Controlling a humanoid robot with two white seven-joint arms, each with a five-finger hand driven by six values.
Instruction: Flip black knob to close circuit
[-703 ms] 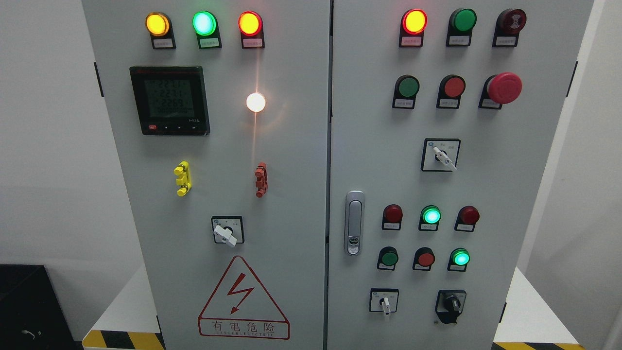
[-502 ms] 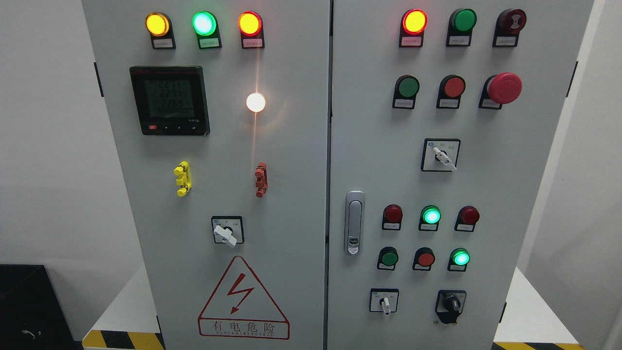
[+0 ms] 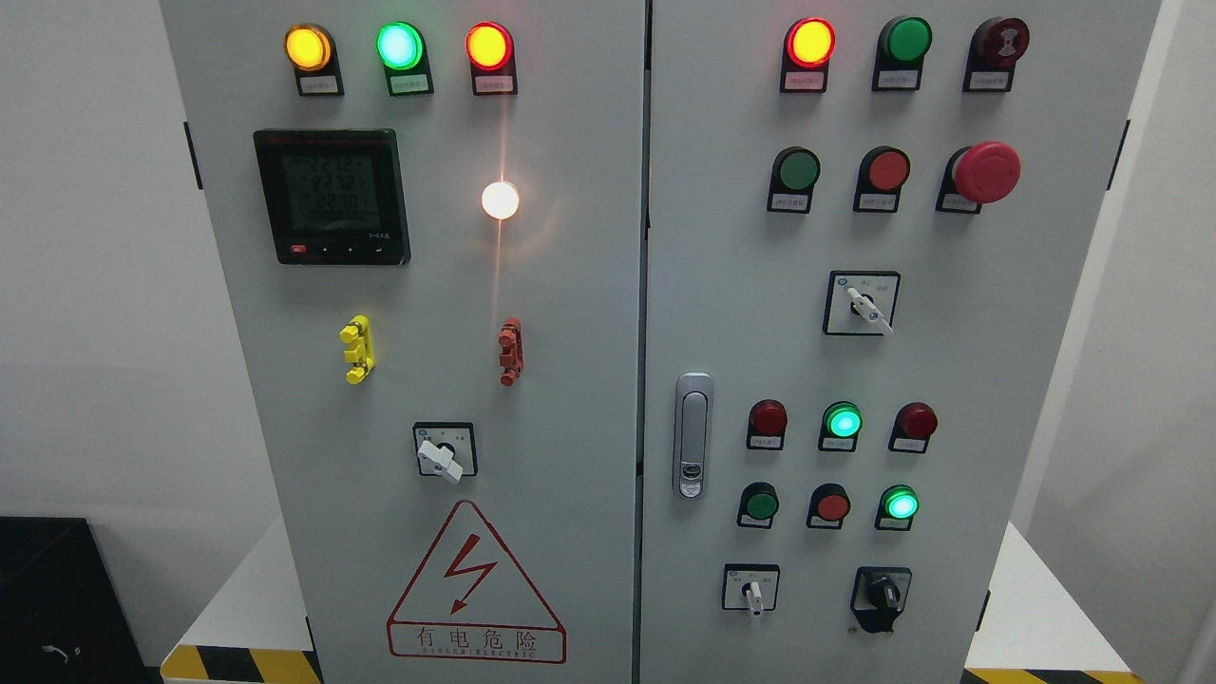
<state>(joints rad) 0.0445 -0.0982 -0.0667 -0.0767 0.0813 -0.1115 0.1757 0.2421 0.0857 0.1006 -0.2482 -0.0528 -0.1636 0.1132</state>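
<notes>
The black knob (image 3: 885, 595) sits at the lower right of the grey cabinet's right door (image 3: 997, 380), its grip standing about upright. To its left is a white-handled selector switch (image 3: 752, 591). Neither of my hands nor either arm shows in the head view.
The right door also carries a door handle (image 3: 693, 435), another white selector (image 3: 867, 306), a red mushroom stop button (image 3: 986, 172) and several lit and unlit lamps. The left door (image 3: 570, 332) has a meter (image 3: 332, 196), a white selector (image 3: 442, 454) and a warning triangle (image 3: 472, 589).
Only the digits on the meter have changed; the knob and switches stand as before.
</notes>
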